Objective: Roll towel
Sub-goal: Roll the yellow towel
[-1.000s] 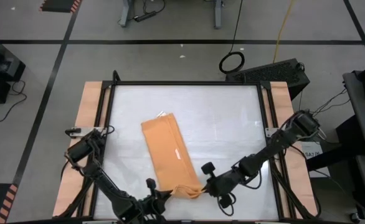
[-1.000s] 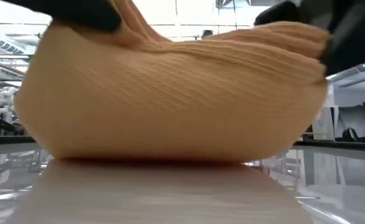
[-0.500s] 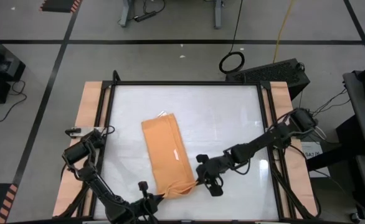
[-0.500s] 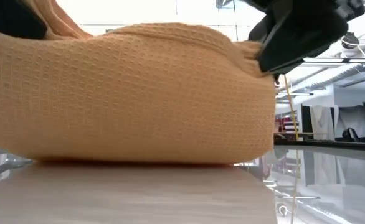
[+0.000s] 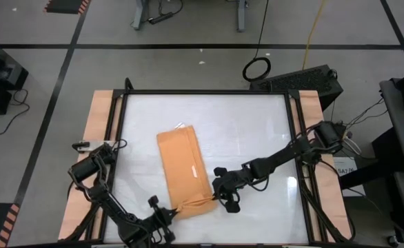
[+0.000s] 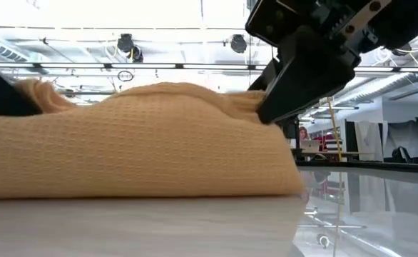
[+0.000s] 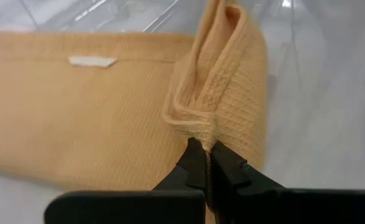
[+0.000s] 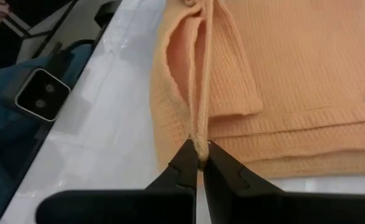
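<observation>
Orange-tan waffle-weave towel [image 5: 183, 170] laid flat on the white tabletop [image 5: 250, 131], folded into a narrow strip, long axis running from the near end, between the two grippers, away toward the far edge and slightly leftward. White tag [image 5: 196, 170] on the strip's upper face, roughly midway along.

Left gripper [image 5: 169, 210] clenched on the near left corner of the towel, fingertips pinching a folded hem, as the left wrist view [image 7: 205, 152] confirms. Right gripper [image 5: 218, 195] likewise clamped on the near right corner, pinching a thin edge of cloth [image 8: 199, 155]. Both corners raised and turned over onto the strip, forming a first short lip of roll [image 6: 159, 143] that spans from one gripper to the other.

Relation that matters: entire unrolled length lying ahead of both grippers, directly along the strip's long axis, none of it behind them. Roll axis running crosswise, gripper to gripper, and square to that long axis. Neither arm clearly nearer; each at its own end of the same near edge, right gripper set a little farther forward than the left.

Judged from this: rolling barely begun, most of the strip flat. Next move probably calls for the right gripper opening and letting go of the cloth, while the left keeps its hold.
</observation>
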You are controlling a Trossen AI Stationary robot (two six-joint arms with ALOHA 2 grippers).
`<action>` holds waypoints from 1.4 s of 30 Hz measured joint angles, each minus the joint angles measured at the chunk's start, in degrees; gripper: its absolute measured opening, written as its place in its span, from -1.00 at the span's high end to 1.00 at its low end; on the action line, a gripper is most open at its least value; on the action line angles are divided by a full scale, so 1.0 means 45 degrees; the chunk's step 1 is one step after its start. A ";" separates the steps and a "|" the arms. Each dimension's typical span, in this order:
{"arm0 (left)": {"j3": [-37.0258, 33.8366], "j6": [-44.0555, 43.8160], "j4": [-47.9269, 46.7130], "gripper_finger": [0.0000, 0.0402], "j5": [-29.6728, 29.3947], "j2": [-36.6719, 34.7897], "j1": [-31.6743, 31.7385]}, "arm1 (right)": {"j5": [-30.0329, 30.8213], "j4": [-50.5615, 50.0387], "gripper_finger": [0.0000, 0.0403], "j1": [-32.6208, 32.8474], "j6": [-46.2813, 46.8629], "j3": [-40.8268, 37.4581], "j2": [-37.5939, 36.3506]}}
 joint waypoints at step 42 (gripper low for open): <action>-0.0243 -0.0917 0.0500 0.99 0.0942 0.0000 0.0258 | 0.4614 0.5089 0.02 0.2854 -0.6674 0.0000 0.2075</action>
